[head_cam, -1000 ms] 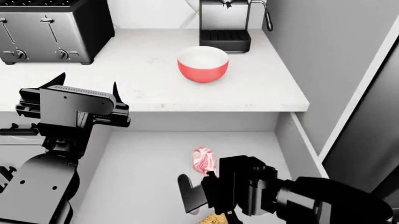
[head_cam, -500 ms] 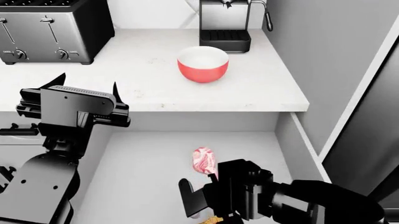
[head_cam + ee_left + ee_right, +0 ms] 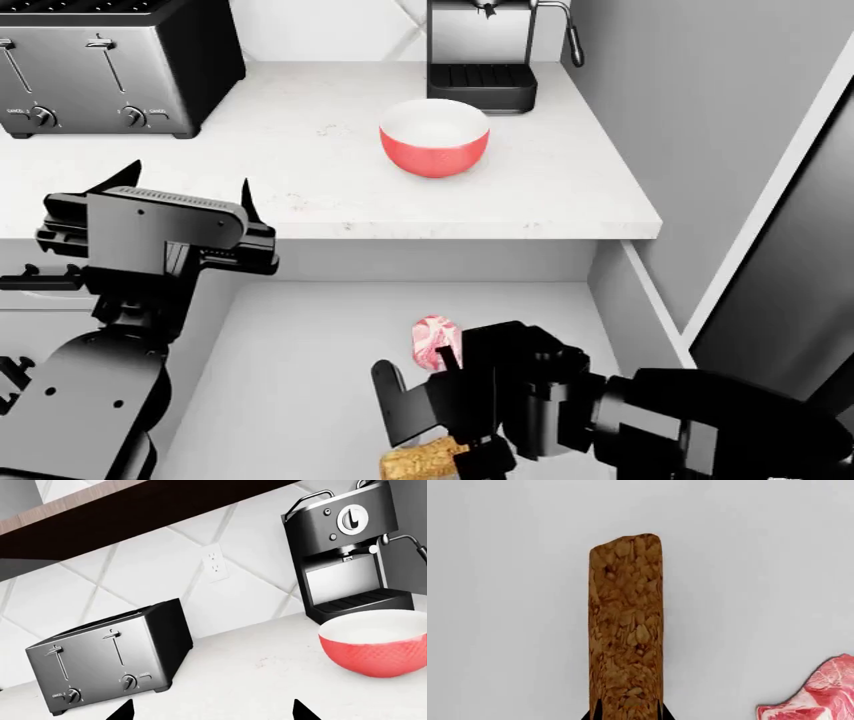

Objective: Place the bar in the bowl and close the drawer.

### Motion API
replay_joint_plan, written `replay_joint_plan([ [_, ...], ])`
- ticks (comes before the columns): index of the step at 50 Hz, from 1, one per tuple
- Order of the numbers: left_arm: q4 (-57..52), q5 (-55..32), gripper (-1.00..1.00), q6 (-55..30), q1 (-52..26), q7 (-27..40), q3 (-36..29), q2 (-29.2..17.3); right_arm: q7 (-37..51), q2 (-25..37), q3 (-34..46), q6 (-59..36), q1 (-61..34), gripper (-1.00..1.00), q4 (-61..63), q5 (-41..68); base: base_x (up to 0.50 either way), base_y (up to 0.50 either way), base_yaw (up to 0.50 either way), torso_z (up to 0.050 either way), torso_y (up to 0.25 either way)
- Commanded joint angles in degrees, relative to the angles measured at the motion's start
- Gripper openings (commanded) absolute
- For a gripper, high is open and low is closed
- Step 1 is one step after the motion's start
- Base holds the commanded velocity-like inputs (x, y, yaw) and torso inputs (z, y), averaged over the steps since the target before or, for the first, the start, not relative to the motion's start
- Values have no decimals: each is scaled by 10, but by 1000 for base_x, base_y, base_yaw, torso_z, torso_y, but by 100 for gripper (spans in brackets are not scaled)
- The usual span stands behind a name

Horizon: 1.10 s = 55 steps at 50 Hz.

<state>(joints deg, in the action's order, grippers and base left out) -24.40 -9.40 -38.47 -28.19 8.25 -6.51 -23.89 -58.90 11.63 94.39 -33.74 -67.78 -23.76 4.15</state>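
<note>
The golden-tan grainy bar (image 3: 626, 625) sticks out lengthwise from my right gripper (image 3: 627, 715), which is shut on its near end. In the head view that right gripper (image 3: 441, 445) is low inside the open drawer (image 3: 300, 360), with the bar (image 3: 420, 462) at the frame's bottom edge, over the grey drawer floor. The red bowl (image 3: 434, 137) with a white inside stands empty on the counter, also seen in the left wrist view as the bowl (image 3: 377, 642). My left gripper (image 3: 187, 188) hovers open above the counter's front edge, left of the bowl; its fingertips (image 3: 123, 711) hold nothing.
A pink-and-white raw meat piece (image 3: 435, 342) lies on the drawer floor just beyond the right gripper, and shows as the meat (image 3: 810, 695). A toaster (image 3: 107, 65) stands at the counter's back left and a coffee machine (image 3: 483, 50) behind the bowl. A grey wall (image 3: 721, 130) bounds the right side.
The right gripper has shifted slightly left in the drawer, and the bar in it now shows more fully at the head view's bottom edge. The left arm has barely moved.
</note>
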Motion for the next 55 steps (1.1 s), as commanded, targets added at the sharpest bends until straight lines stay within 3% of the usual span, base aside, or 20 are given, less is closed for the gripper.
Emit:
replay_joint_plan([
  [1, 3, -1, 100, -1, -4, 2, -2, 1, 6, 26, -32, -26, -31, -100, 73, 10, 0, 0, 0, 0, 0],
  [22, -13, -8, 100, -19, -10, 6, 3, -1, 62, 52, -149, -56, -86, -100, 111, 43, 0, 0, 0, 0, 0],
  [36, -23, -12, 100, -30, -14, 8, 5, -4, 100, 26, -217, -9, -135, -100, -12, 46, 0, 0, 0, 0, 0],
  [45, -32, -16, 100, -40, -19, 8, 10, -7, 141, -42, -266, 104, -184, -100, -203, 42, 0, 0, 0, 0, 0],
  [50, -38, -20, 100, -45, -22, 8, 13, -8, 159, -102, -269, 223, -203, -100, -363, 28, 0, 0, 0, 0, 0],
  [55, -39, -22, 100, -46, -23, 8, 16, -9, 242, -116, -173, 309, -227, -100, -431, 122, 0, 0, 0, 0, 0],
])
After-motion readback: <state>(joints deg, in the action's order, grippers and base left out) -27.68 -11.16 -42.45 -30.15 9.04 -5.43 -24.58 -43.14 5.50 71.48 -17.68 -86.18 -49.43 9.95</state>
